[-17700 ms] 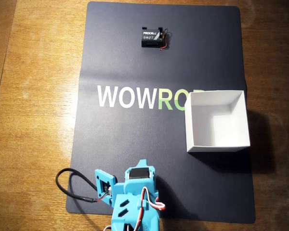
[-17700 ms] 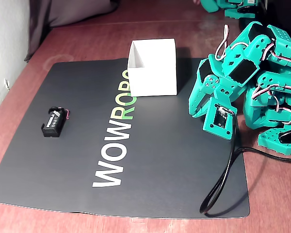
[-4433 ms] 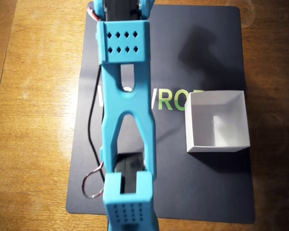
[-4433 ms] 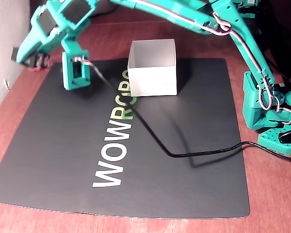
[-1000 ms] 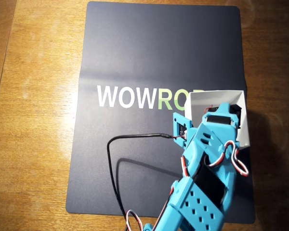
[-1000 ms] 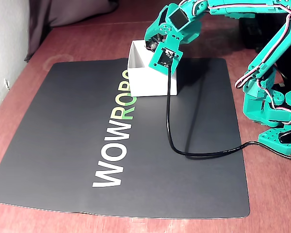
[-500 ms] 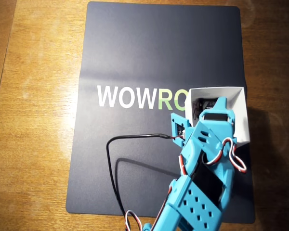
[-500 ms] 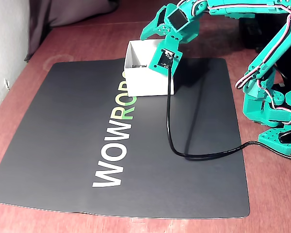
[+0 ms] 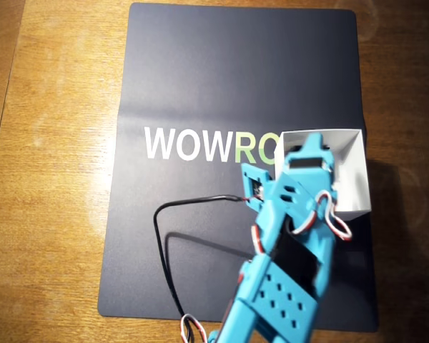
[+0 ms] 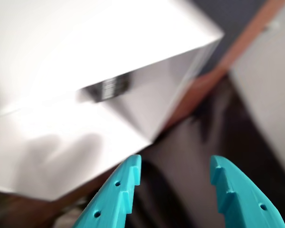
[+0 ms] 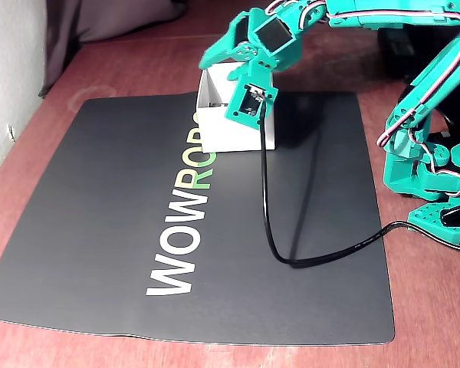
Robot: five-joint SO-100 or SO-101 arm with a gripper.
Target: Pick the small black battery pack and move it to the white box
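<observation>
The white box (image 9: 349, 171) stands at the right side of the black mat; the fixed view shows its front wall (image 11: 224, 130). My teal gripper (image 9: 311, 141) hangs over the box's near-left part and covers most of the inside. In the wrist view the gripper (image 10: 175, 166) is open, its two fingertips apart with nothing between them, above the blurred white box (image 10: 76, 42). A small dark blur (image 10: 107, 89) lies on the white surface; I cannot tell if it is the battery pack. The battery pack shows in no other view.
The black mat (image 9: 200, 86) with "WOWRO" lettering (image 9: 193, 143) lies on a wooden table. A black cable (image 11: 270, 222) loops from the wrist across the mat. The arm's teal base (image 11: 429, 176) stands at the right in the fixed view.
The gripper has let go of the battery pack in the box, opened, risen and swung left in the fixed view. The box has shifted slightly.
</observation>
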